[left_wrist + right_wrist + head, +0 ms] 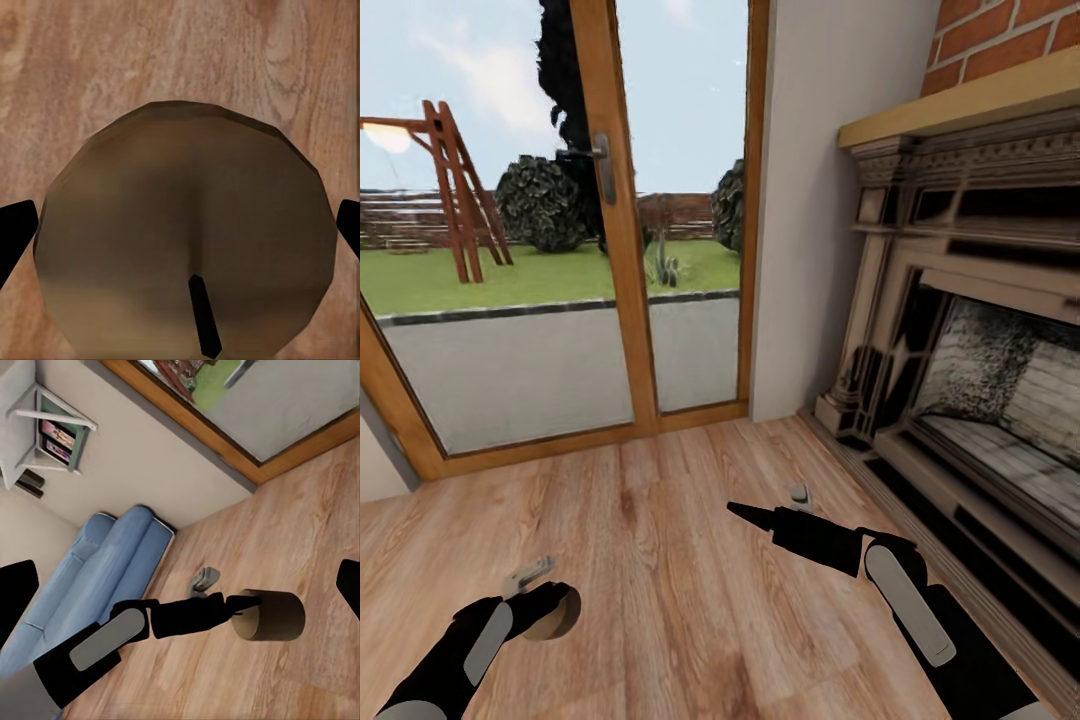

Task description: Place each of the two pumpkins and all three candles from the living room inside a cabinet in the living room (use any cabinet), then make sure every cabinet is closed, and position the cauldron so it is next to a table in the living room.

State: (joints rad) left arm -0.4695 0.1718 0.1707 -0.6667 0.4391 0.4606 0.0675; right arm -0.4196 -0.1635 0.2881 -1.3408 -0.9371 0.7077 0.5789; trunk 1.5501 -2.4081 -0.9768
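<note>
Broadly, from biggest to smallest:
Floor: warm brown wood-plank floor [690, 560] runs under both arms and up to the door and hearth.
Glass door: tall wood-framed glazed door [610, 230] with a dark lever handle stands ahead, a lawn, hedges and a red wooden frame visible through the panes.
Fireplace: carved pale stone fireplace surround [960, 300] with a light wooden mantel and red brick above stands at the robot's right, its firebox open and grey inside.
Sofa: blue upholstered sofa [105, 577] sits against a beige wall in the right wrist view, with white open shelving [52, 427] holding books above it.
Right arm: black-and-grey arm reaches forward over the floor; the right gripper [752, 514] shows as a dark pointed tip in the head view, and I cannot tell whether its fingers are apart or together.
Left arm: black-and-grey arm hangs low at the robot's left; the left gripper [251, 601] is clamped on the candle.
Candle: short, stubby tan-brown cylindrical candle [187, 232] with a dark wick is held upright between the left fingers [15, 232], just above the floorboards, well apart from the fireplace.
</note>
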